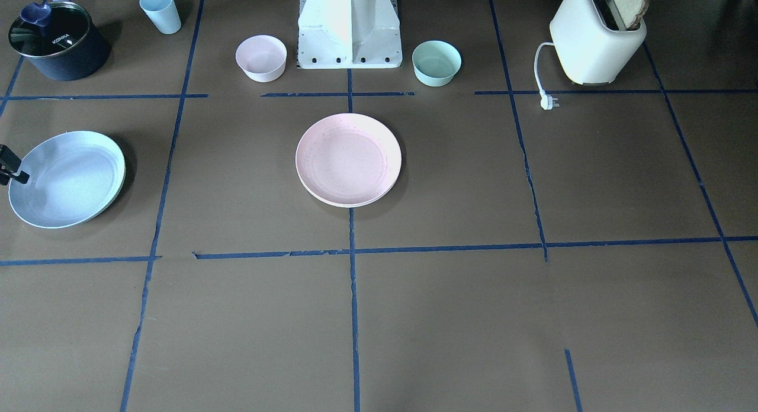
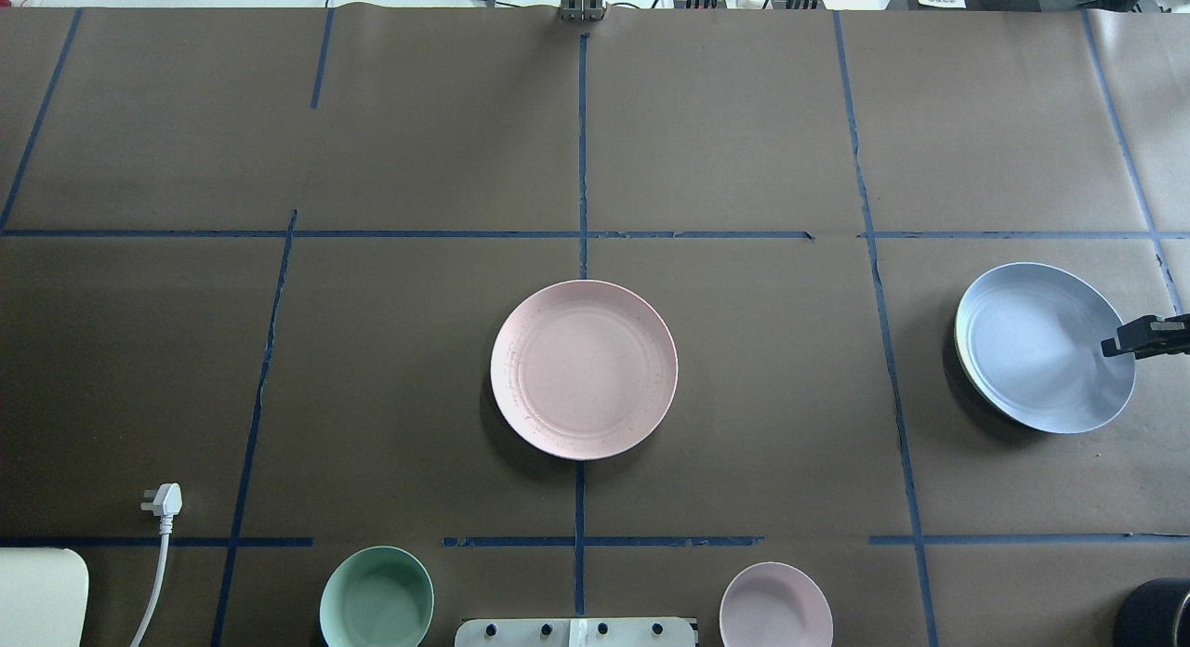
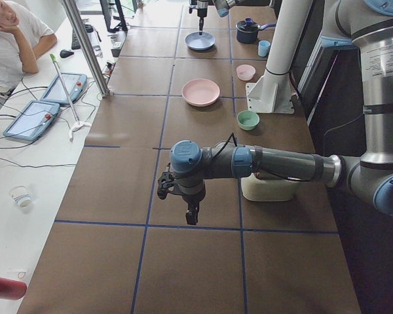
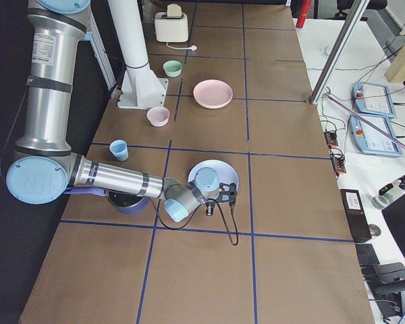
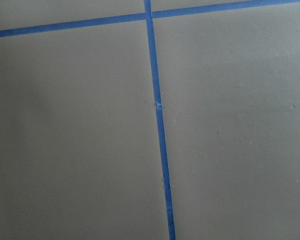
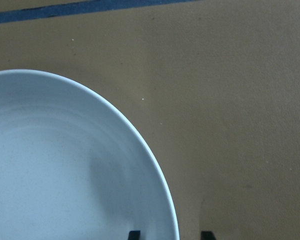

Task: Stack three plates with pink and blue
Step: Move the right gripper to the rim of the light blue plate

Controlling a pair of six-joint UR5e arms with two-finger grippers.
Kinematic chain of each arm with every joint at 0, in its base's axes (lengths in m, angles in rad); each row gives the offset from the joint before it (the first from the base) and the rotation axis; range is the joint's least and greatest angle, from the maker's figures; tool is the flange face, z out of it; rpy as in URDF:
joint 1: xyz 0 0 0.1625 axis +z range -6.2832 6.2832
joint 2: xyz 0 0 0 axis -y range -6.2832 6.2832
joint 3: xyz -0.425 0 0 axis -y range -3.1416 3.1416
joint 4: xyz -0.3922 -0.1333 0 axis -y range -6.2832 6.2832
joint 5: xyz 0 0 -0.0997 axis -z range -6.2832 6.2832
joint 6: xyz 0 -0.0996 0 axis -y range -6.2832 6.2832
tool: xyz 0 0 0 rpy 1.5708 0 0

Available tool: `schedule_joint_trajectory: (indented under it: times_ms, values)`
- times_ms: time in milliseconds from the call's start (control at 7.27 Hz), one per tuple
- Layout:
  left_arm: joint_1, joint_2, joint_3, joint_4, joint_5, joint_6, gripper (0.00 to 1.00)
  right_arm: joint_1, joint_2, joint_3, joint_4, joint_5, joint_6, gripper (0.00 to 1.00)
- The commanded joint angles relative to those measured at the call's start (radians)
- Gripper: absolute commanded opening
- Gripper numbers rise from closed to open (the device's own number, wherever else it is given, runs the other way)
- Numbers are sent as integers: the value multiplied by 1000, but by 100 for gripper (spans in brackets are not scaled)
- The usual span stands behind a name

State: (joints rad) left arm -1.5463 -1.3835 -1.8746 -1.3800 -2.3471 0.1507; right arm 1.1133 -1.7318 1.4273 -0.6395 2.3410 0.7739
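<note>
Blue plate [image 1: 66, 179]: sits at left edge of front view, rim between the parted fingers of right gripper [image 1: 18, 169], not pinched. Pink plate [image 1: 348, 159]: lies at frame centre, well apart. Left gripper [image 3: 192, 217]: hangs over table [image 3: 203, 261], lower middle of left side view; holding nothing, whether open or closed impossible to tell.

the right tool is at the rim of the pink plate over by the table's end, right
No. The right tool is at the rim of the blue plate, not the pink plate, which lies mid-table. The overhead exterior view shows it.
</note>
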Motion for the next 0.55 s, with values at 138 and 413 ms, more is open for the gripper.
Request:
schedule_joint_trajectory:
  times_ms: [138,413]
  values:
    - [0,1,-1,-1,0,1,100,-6,0,1,1,0,5,17]
    - [0,1,-1,-2,-1,1,100,-4,-8,8,4,-6,5,0]
